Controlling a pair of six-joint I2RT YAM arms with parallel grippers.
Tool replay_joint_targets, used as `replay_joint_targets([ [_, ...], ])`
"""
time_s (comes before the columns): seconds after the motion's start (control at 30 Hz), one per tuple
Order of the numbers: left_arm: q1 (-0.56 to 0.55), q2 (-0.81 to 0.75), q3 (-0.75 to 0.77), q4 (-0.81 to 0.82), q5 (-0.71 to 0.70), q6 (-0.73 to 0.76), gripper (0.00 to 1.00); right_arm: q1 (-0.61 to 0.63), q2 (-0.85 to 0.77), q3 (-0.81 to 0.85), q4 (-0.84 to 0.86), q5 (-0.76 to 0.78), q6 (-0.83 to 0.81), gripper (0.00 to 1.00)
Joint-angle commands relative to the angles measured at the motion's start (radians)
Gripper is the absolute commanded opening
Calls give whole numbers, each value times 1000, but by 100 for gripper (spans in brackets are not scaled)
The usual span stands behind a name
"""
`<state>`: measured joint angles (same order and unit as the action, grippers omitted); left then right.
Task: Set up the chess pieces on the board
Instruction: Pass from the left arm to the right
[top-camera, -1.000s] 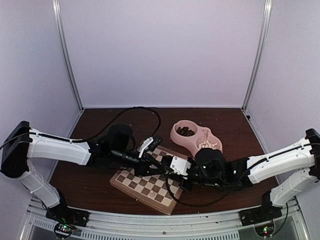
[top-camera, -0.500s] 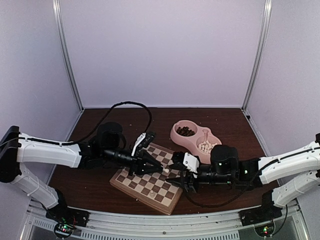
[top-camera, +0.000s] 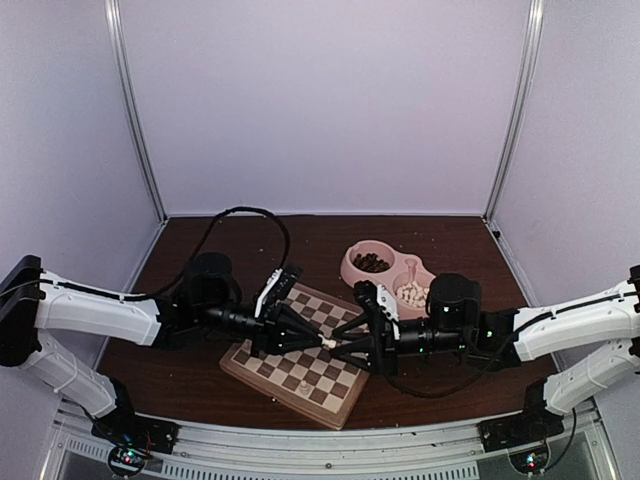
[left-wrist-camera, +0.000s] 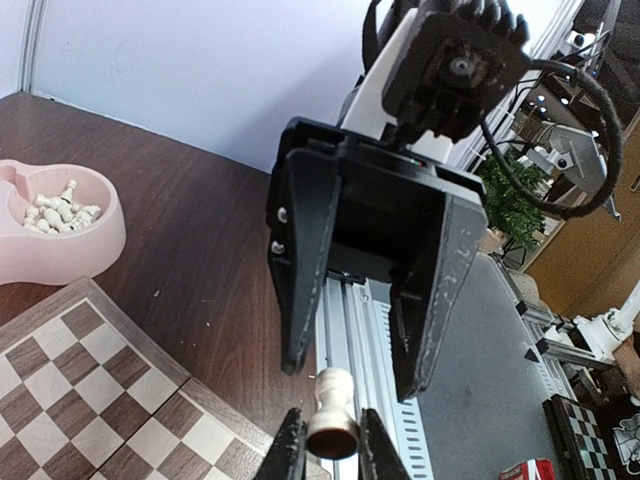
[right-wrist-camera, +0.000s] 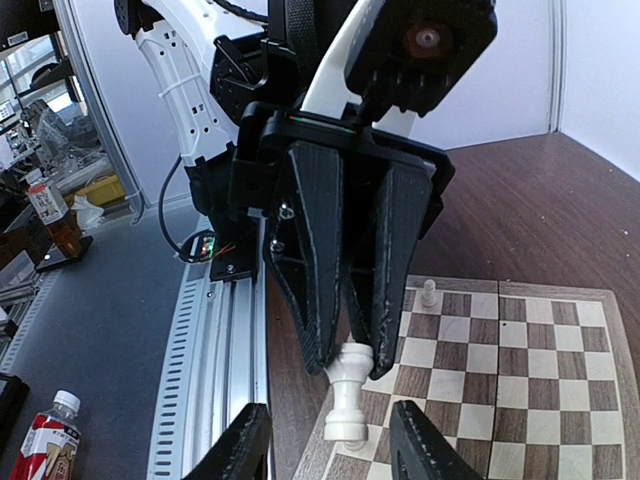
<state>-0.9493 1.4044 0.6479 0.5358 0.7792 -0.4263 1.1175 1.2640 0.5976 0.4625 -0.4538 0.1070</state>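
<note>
Gripping one cream chess piece (right-wrist-camera: 348, 400), the left pincer (left-wrist-camera: 332, 450) is closed above the chessboard (top-camera: 262, 362), below the centre of the top view. The right pincer (right-wrist-camera: 330, 440) stands open, fingers (right-wrist-camera: 240, 445) flanking the piece's free end. Dark brown desk (top-camera: 200, 240); pale lilac walls (top-camera: 320, 110); pink bowl (top-camera: 346, 266) at 1 o'clock.

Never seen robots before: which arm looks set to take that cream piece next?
Probably the right: the right gripper, open, flanks the chess piece pinched by the left gripper above the board.
</note>
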Motion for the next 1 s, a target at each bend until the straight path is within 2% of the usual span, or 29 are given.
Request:
replay_joint_targets([
  [0.0,-3,-25,-13,109,18,-11,9,-14,28,3,65,-77,64,43],
  [0.4,-3,-25,-12,110,22,-11,9,-28,22,-3,76,-85,79,31],
  [0.73,-3,-10,-7,119,32,-21,9,-31,33,6,75,-106,82,14],
  [0.97,-3,-5,-6,116,29,-20,10,-31,34,12,69,-135,69,7],
])
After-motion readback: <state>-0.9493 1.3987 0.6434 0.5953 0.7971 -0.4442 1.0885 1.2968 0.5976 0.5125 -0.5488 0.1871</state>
